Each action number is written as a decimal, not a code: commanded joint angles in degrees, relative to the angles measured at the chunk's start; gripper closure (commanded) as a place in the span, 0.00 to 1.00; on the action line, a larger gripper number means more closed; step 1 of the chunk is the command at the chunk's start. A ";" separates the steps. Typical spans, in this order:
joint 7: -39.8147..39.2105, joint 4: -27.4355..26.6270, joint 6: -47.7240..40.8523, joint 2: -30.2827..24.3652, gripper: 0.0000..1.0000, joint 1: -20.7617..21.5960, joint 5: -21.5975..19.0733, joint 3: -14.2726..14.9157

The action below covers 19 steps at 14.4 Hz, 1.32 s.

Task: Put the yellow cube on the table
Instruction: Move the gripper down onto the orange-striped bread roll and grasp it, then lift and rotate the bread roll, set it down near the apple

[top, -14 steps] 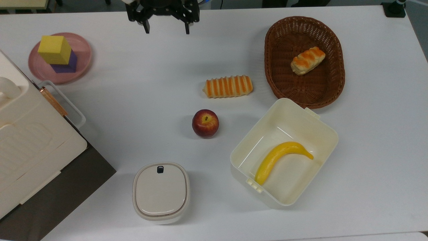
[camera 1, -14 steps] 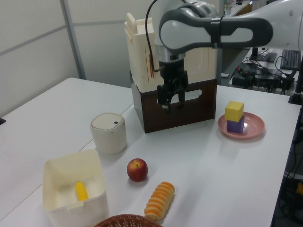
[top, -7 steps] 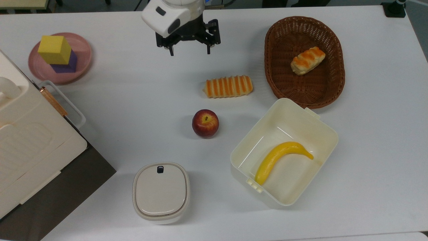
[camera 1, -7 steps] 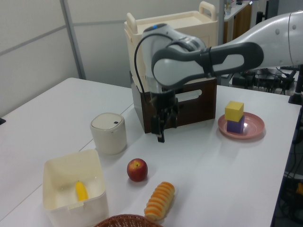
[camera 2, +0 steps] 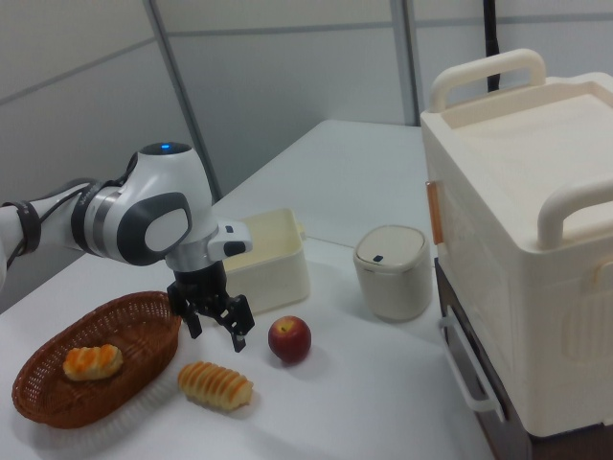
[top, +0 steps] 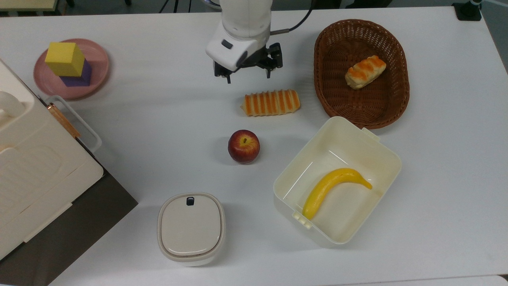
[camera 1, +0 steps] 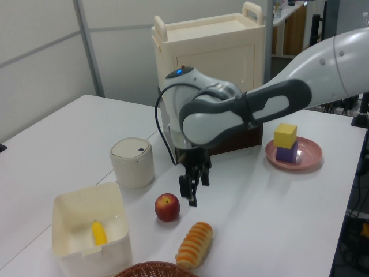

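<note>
My gripper (top: 248,74): black, matt plastic look; my arm shell glossy white. Yellow cube (top: 65,58): matt, foam-like. Purple cube (top: 78,77) under it: same dull finish. Pink plate (top: 98,59): smooth, slight sheen. Table (top: 158,107): white, smooth. Basket (top: 360,107): brown woven wicker, rough. Open box (top: 381,155) and lidded pot (top: 191,227): cream plastic, smooth. Apple (top: 243,146): glossy skin.

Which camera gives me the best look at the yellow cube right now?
The top view: the yellow cube sits unobstructed on the purple cube, on the pink plate, with its top and sides clear. The left view shows the same stack smaller, at the left view's right, past the arm.
</note>
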State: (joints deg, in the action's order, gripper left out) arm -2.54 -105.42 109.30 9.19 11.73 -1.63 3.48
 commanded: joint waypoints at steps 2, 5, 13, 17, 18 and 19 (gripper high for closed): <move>-17.79 -1.02 4.07 2.49 0.00 0.57 -0.31 -1.02; -29.33 -1.01 5.92 4.95 0.00 0.57 0.74 -2.51; -54.05 -2.07 6.28 9.43 0.00 0.66 9.54 -6.56; -56.61 -1.98 7.15 11.10 0.08 1.71 10.68 -6.56; -56.52 -1.81 7.16 11.28 0.17 1.63 10.77 -6.56; -56.08 -1.72 6.98 11.11 0.36 1.71 10.68 -6.56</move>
State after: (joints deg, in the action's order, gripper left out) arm -58.19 -105.98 114.67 21.15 12.93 8.08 -3.23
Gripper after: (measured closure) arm 0.079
